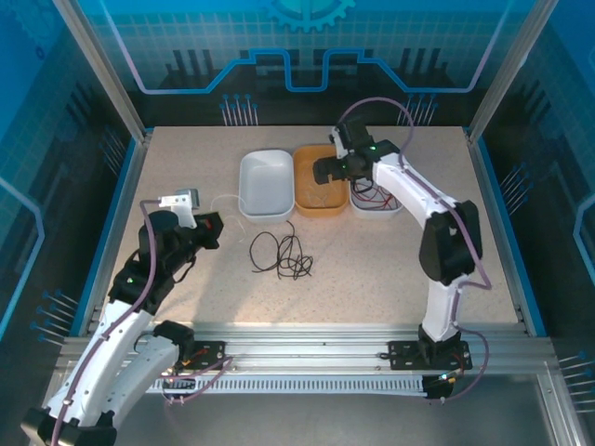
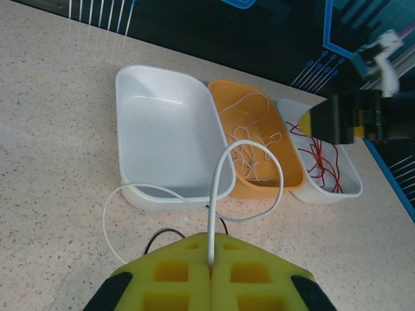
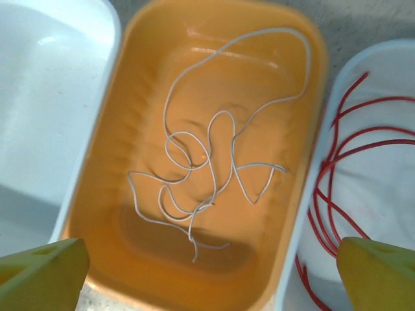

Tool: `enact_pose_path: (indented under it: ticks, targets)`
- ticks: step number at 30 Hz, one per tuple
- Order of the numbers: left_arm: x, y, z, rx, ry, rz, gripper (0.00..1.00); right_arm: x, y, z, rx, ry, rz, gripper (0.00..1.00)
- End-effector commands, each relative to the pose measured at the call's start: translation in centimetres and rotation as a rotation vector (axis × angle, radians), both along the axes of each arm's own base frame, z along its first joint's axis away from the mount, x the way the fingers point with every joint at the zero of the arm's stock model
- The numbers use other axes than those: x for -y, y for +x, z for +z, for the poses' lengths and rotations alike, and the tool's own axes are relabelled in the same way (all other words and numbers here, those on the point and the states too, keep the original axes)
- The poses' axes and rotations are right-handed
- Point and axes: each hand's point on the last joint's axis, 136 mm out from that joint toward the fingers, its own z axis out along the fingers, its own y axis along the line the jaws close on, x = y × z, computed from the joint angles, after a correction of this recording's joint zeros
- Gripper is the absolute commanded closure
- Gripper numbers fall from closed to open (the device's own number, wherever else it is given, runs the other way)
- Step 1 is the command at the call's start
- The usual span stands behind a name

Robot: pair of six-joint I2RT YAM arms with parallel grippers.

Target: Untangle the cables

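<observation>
The left gripper (image 2: pixel 211 265) is squeezed tight on a thin white cable (image 2: pixel 216 188), near the empty white plastic tub (image 2: pixel 168 129). The right gripper (image 3: pixel 207 275) hangs over the orange plastic tub (image 3: pixel 107 168) with its fingers wide apart. Another white cable (image 3: pixel 166 116) lies in that tub. Thin red cables (image 2: pixel 322 162) sit in the small white end tub (image 2: pixel 337 194). A knot of thin black cables (image 1: pixel 282 253) waits on the speckled table (image 1: pixel 372 260), so I think about half is done.

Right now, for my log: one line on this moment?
left end effector: shut on white cable | right end effector: open above orange tray
</observation>
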Motion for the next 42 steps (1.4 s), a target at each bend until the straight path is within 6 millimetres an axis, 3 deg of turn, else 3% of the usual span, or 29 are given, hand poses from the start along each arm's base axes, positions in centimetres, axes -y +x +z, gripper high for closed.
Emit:
enact_pose_path:
  ticks: [1, 11, 14, 21, 28, 33, 42]
  targets:
    - [0.7, 0.4, 1.8, 0.048, -0.034, -0.033, 1.00, 1.4, -0.9, 3.7, 0.139, 0.026, -0.039, 0.00]
    - [3.2, 3.1, 3.6, 0.056, -0.094, -0.119, 1.00, 6.4, -5.7, 5.6, 0.359, 0.109, -0.139, 0.00]
    - [4.1, 4.1, 3.8, 0.049, -0.112, -0.144, 1.00, 8.2, -6.7, 5.3, 0.352, 0.194, -0.183, 0.00]
    - [6.8, 6.2, 4.5, 0.055, -0.107, -0.202, 1.00, 13.8, -10.0, 4.0, 0.378, 0.191, -0.412, 0.00]
    - [10.2, 9.3, 4.6, 0.029, -0.102, -0.262, 1.00, 17.1, -12.4, 4.2, 0.448, 0.249, -0.503, 0.00]
    - [13.0, 12.1, 4.3, 0.004, -0.105, -0.304, 1.00, 18.3, -14.2, 4.2, 0.550, 0.317, -0.519, 0.00]
    - [17.5, 18.4, 1.1, -0.086, -0.067, -0.346, 1.00, 17.8, -14.2, 3.7, 0.411, 0.258, -0.473, 0.00]
